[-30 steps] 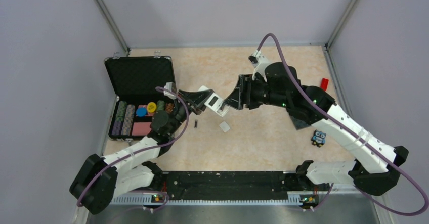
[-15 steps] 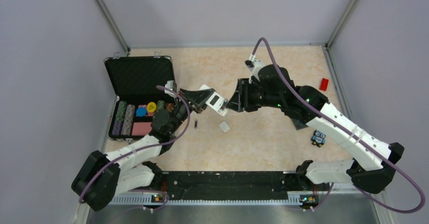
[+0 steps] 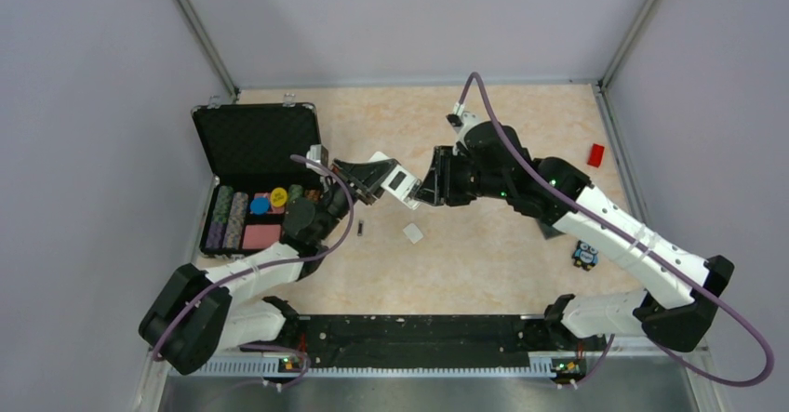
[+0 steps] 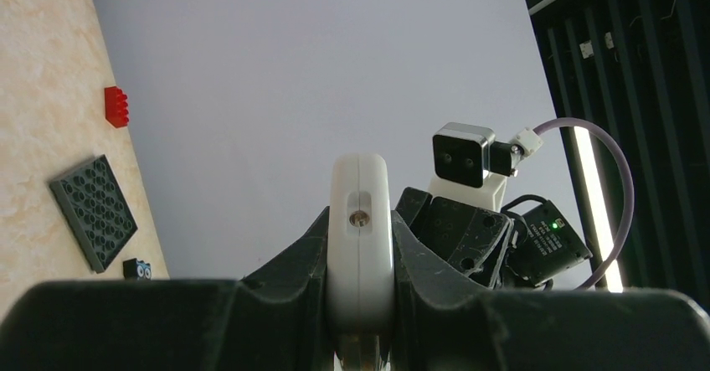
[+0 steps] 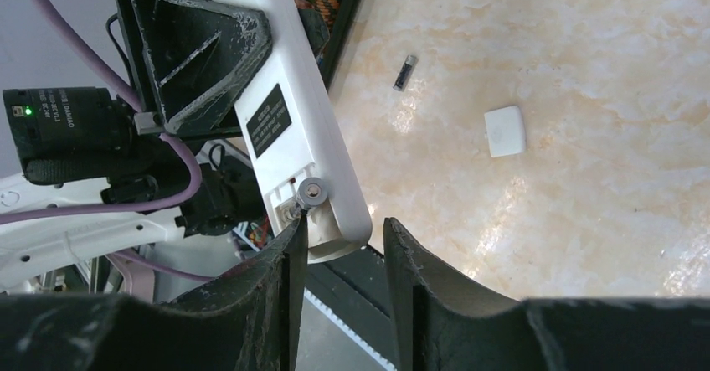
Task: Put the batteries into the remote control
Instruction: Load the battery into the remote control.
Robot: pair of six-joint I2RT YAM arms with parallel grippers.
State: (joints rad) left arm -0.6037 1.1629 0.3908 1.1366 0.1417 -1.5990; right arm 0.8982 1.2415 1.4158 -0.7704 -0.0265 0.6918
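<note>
Advancing my right pincer [image 5: 342, 224] toward nine o'clock, jaws narrowing yet apart at remote control's [image 5: 326, 170] end | left pincer [image 4: 358, 220] clamping it | battery [image 5: 404, 72] lying at seven o'clock

No writing can be read. The remote control [image 5: 303, 149] bears a black label [image 5: 270, 121] with white print on its back, too small to make out; pale lettering on the black motor housing [image 5: 63, 128] left of the remote is blurred too
</note>
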